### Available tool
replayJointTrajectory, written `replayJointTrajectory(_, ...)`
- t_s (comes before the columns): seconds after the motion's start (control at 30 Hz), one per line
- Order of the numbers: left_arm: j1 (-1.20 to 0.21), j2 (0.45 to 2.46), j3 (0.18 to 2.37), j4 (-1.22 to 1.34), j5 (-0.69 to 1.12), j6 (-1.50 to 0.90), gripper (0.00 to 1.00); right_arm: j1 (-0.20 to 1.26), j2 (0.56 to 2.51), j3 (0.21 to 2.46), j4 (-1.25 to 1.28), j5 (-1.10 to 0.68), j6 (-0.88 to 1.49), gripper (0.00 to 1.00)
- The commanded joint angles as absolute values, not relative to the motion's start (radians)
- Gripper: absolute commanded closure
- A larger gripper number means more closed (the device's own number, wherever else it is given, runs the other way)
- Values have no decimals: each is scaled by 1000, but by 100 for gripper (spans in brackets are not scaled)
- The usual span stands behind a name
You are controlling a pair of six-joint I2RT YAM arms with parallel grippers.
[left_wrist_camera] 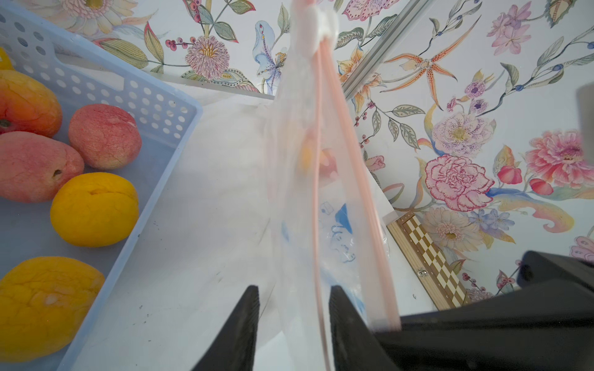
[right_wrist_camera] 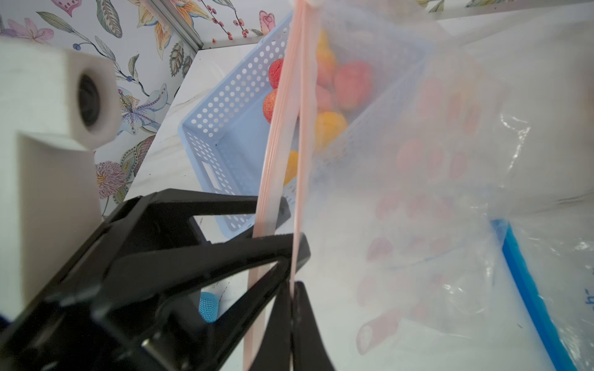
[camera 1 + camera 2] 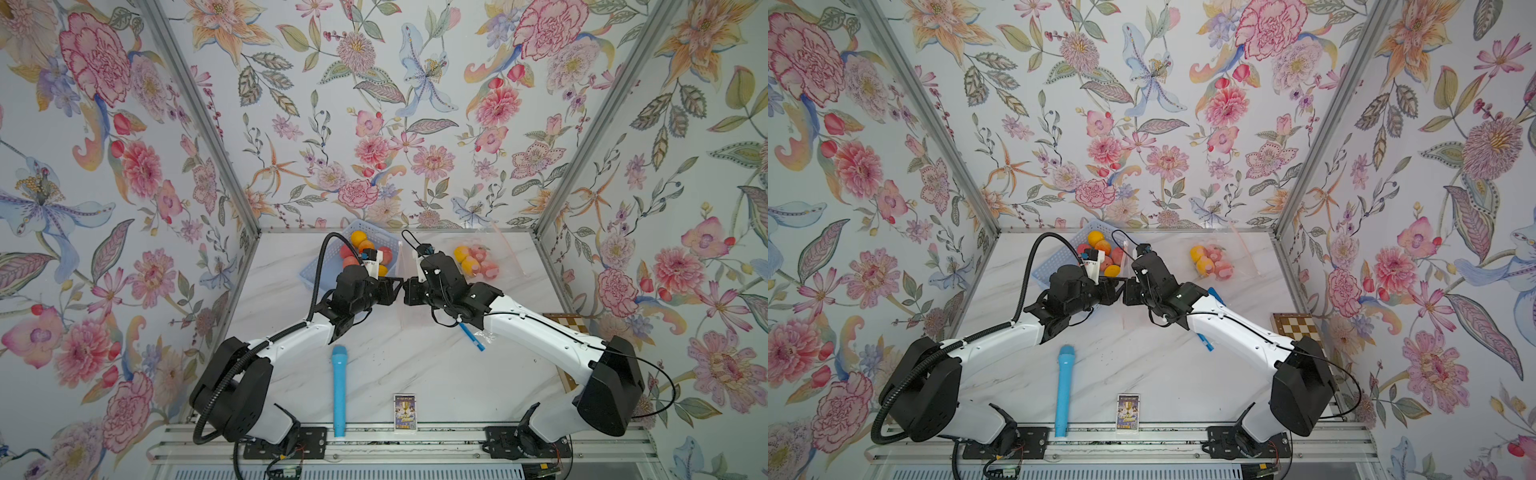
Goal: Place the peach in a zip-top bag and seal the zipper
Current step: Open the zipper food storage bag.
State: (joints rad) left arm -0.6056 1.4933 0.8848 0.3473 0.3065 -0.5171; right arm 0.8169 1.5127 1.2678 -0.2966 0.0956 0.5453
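My right tool point(image 2: 292, 286) is pinched tight on one pink zipper lip point(image 2: 297, 192) of the clear zip-top plastic bag point(image 2: 418, 160). My left tool point(image 1: 294, 289) is narrow but not clamped, with the other lip point(image 1: 317, 225) running between its jaws. I'd close on that lip alone, then spread the mouth. Both arms angle inward, wrists nose to nose over the white marbled surface point(image 1: 193, 225). The reddish-pink peach point(image 1: 104, 136) lies in the pale blue perforated basket point(image 1: 154, 96) beside the left tool.

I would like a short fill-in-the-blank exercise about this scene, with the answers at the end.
The fruit basket is ___.
The right tool is shut on the bag's ___ zipper strip.
The other tool, the ___ one, has its jaws apart around the bag.
Answers: blue; pink; left.
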Motion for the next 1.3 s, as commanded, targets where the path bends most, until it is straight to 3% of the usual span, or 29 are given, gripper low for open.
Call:
replayJointTrajectory(0.0,-618,1509,920,321,265,-499,75,829,1527,1315,-327,168,515,100)
replayJointTrajectory(0.2,-623,1477,903,248,123,-491,91,837,1547,1389,-455,394,537,100)
replayJointTrajectory(0.5,-620,1435,871,164,-11,-488,90,839,1581,1513,-689,679,566,100)
replayJointTrajectory(0.73,-620,1512,924,172,166,-460,89,826,1613,1544,-744,619,592,100)
replayJointTrajectory(0.83,-619,1536,925,209,227,-483,73,818,1638,1550,-745,588,592,100)
replayJointTrajectory(0.93,-615,1534,932,214,240,-477,44,815,1662,1567,-745,555,585,100)
replayJointTrajectory(1.1,-604,1486,957,182,264,-427,12,802,1703,1597,-750,518,573,100)
replayJointTrajectory(1.27,-576,1397,955,109,198,-389,4,791,1728,1618,-750,499,564,100)
